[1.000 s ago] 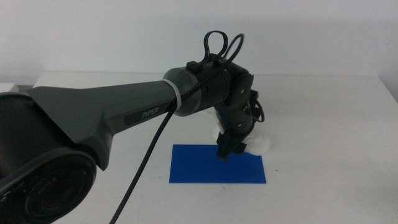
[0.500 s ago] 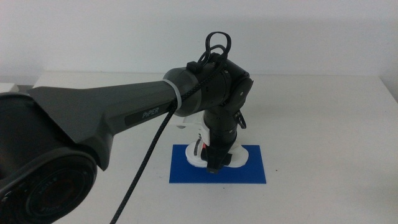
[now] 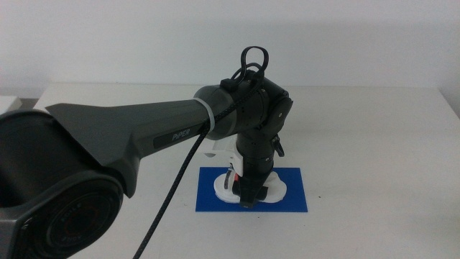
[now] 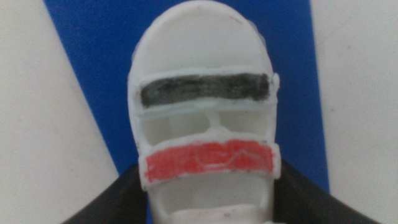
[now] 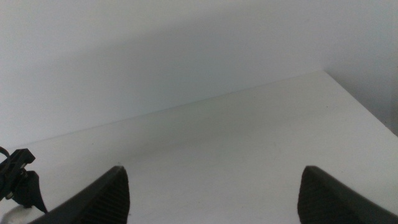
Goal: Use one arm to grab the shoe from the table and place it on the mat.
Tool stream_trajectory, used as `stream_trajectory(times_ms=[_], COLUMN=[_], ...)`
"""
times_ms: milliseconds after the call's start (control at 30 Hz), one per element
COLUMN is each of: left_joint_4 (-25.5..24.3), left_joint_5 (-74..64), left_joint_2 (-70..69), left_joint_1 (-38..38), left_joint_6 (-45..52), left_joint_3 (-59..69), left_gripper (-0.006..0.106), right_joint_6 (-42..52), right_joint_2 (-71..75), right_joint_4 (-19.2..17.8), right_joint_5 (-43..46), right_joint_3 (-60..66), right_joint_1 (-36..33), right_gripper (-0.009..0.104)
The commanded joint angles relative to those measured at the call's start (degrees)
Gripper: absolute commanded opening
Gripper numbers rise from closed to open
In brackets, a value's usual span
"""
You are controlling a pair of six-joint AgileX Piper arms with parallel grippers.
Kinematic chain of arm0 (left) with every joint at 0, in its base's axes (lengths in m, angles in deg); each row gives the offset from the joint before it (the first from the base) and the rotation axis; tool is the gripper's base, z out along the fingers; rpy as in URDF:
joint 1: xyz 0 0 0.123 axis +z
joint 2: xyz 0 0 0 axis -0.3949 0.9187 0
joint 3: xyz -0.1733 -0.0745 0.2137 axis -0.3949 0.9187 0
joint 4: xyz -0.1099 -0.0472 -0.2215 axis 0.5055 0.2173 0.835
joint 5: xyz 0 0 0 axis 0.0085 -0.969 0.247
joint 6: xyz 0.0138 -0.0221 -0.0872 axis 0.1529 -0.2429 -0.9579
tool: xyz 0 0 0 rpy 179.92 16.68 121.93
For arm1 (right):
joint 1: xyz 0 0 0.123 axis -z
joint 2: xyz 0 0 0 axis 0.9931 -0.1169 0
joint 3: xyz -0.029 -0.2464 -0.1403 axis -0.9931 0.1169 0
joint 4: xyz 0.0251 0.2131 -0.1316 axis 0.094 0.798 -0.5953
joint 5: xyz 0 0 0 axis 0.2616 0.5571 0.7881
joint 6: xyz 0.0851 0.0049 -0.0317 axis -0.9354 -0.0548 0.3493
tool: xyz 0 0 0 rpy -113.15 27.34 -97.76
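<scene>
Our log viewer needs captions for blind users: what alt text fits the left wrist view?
A white shoe with one dark and one red strap, held in the left hand, over a blue mat on a white table.

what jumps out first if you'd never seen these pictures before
The big dark arm sweeps in from the left of the middle view and fills much of it, its left gripper reaching down over the blue mat on the white table. In the left wrist view, the white shoe with its dark and red straps sits between the jaws, above the mat. The right gripper waits open over bare table.
</scene>
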Motion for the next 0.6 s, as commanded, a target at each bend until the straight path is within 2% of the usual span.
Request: stream_trajectory(times_ms=[0, 67, 100, 200, 367, 467, 567], left_joint_4=[1.1, 2.1, 2.4, 2.4, -0.4, -5.7, -17.9], left_joint_5=[-0.5, -0.5, -0.4, 0.0, -8.3, -8.3, -8.3], left_joint_2=[-0.1, -0.1, -0.1, -0.8, -11.7, -20.7, -29.8], left_joint_1=[-0.1, -0.1, -0.1, -0.1, -0.1, -0.1, -0.1], left_joint_6=[-0.8, -0.8, -0.8, -0.5, -0.4, 3.1, 19.0], left_joint_3=[-0.3, -0.3, -0.3, -0.4, -0.9, -0.7, -0.7], left_gripper=[0.072, 0.09, 0.094, 0.094, 0.094, 0.094, 0.094], right_joint_6=[0.2, 0.2, 0.2, 0.2, 0.2, 0.2, 0.2], right_joint_2=[0.3, 0.3, 0.3, 0.3, 0.3, 0.3, 0.3], right_joint_4=[-0.5, -0.5, -0.5, -0.5, -0.5, -0.5, -0.5], right_joint_5=[0.5, 0.5, 0.5, 0.5, 0.5, 0.5, 0.5], right_joint_3=[0.1, 0.1, 0.1, 0.1, 0.1, 0.1, 0.1], right_joint_1=[-0.1, -0.1, -0.1, -0.1, -0.1, -0.1, -0.1], right_gripper=[0.079, 0.079, 0.079, 0.079, 0.079, 0.079, 0.079])
